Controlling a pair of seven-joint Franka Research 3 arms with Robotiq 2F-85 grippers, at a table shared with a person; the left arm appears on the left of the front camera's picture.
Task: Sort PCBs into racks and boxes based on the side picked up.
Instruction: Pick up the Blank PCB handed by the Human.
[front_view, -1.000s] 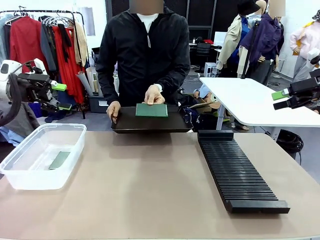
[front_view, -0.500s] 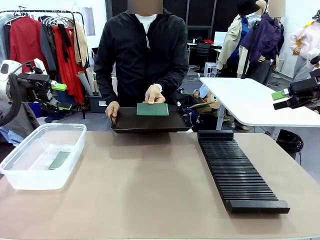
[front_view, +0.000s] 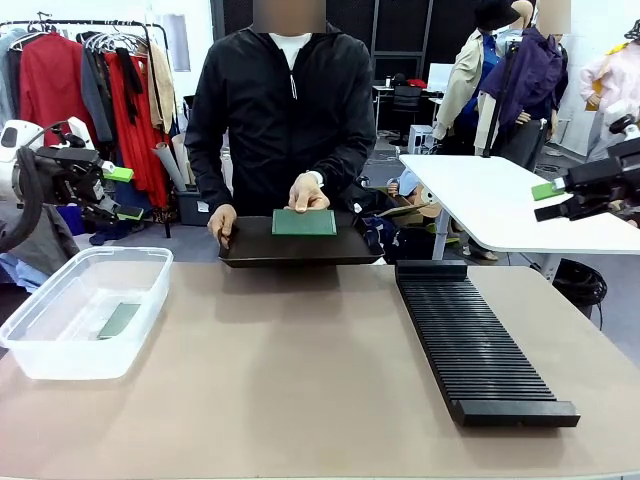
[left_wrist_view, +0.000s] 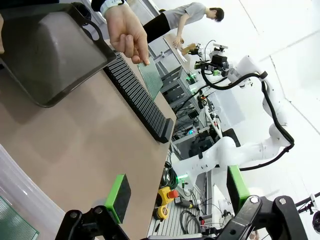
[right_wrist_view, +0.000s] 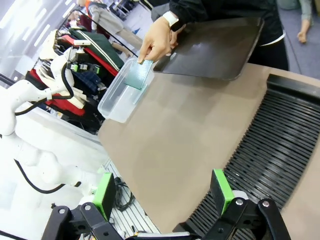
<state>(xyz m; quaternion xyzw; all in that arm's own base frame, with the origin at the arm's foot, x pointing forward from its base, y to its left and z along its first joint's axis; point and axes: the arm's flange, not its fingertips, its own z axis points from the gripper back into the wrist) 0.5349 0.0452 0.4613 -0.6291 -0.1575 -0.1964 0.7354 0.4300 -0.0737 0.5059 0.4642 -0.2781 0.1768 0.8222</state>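
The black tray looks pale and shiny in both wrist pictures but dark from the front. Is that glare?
Likely glare. Left wrist view: the tray reflects light as a broad pale sheen; the scene is rolled sideways. Right wrist view: a similar sheen, and the straight rack bows from the wide lens. Front view: the tray reads evenly dark.

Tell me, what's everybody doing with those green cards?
A person holds a thin green circuit board by its top edge over a shallow black tray. Another green board lies in the clear plastic tub; the long black slotted rack holds none. The robot's left hand and right hand hang open at the table's sides, holding nothing.
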